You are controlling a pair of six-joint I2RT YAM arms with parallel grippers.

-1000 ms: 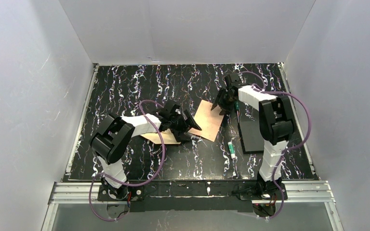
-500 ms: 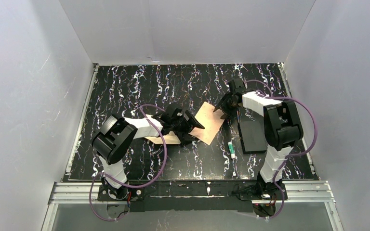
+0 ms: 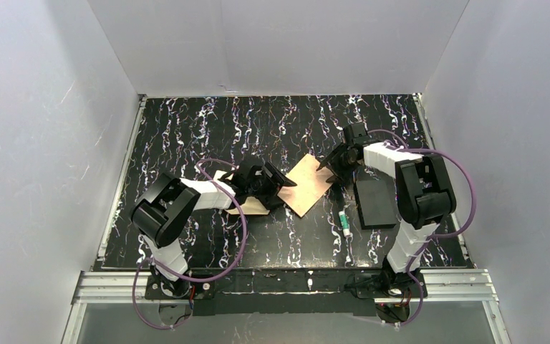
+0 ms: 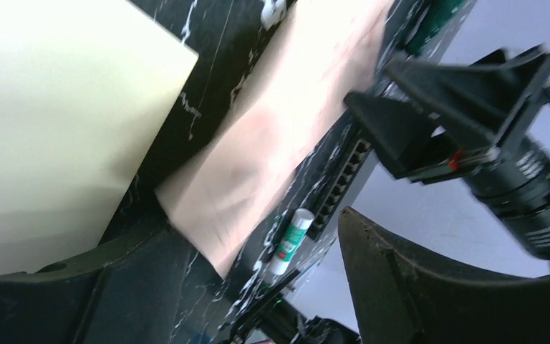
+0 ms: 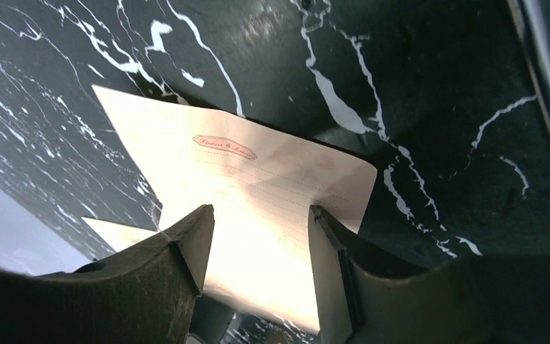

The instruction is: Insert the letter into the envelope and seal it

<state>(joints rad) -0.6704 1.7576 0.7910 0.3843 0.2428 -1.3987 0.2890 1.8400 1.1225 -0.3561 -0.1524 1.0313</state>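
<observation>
The letter [image 3: 304, 185] has swung into a diamond mid-worktop since a second ago, and the right arm has moved slightly toward 6 o'clock. The worktop [image 3: 186, 136] is black marble-look, with white walls [image 3: 279, 43] around it. Only the right wrist view shows the letter's red header. The left wrist view shows the envelope [image 4: 57, 129] clearly, at the letter's 9 o'clock. The right claw [image 5: 259, 213] is spread, straddling the letter's corner. The left claw [image 3: 279, 190] is low, spread and empty.

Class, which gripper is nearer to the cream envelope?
Left. The left gripper is at the envelope's right edge. The right gripper is farther right, across the letter, at its far corner.
</observation>
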